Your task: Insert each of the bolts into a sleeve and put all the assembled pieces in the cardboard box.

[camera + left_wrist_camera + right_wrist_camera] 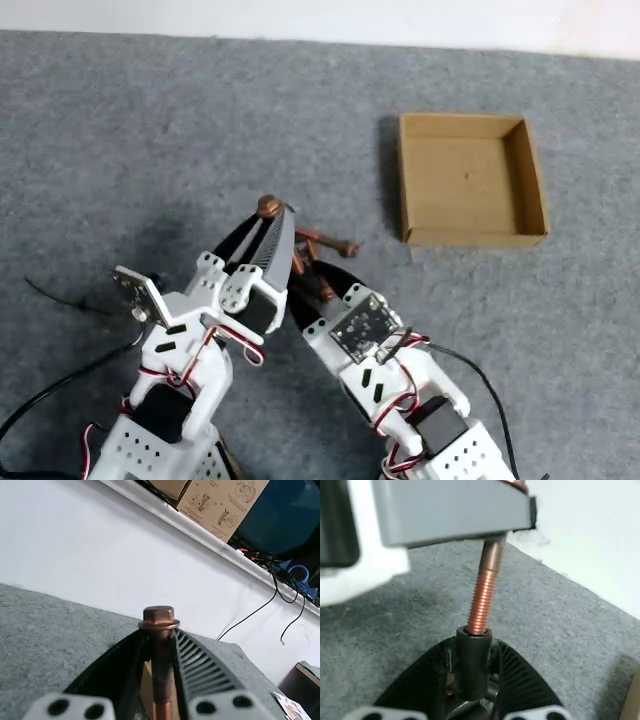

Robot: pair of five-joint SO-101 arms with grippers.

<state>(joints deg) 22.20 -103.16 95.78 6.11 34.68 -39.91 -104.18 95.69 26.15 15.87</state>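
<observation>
My left gripper is shut on a copper bolt, whose hex head stands above the fingertips. In the high view the left gripper hangs above the table's middle with the bolt's head at its tip. My right gripper is shut on a dark sleeve. The bolt's threaded end enters the sleeve's mouth. More copper bolts lie on the carpet just beyond the grippers. The cardboard box sits at the back right with nothing in it.
Grey carpet covers the table. A white wall rises behind it, with boxes and cables on a shelf above. Arm cables trail at the front.
</observation>
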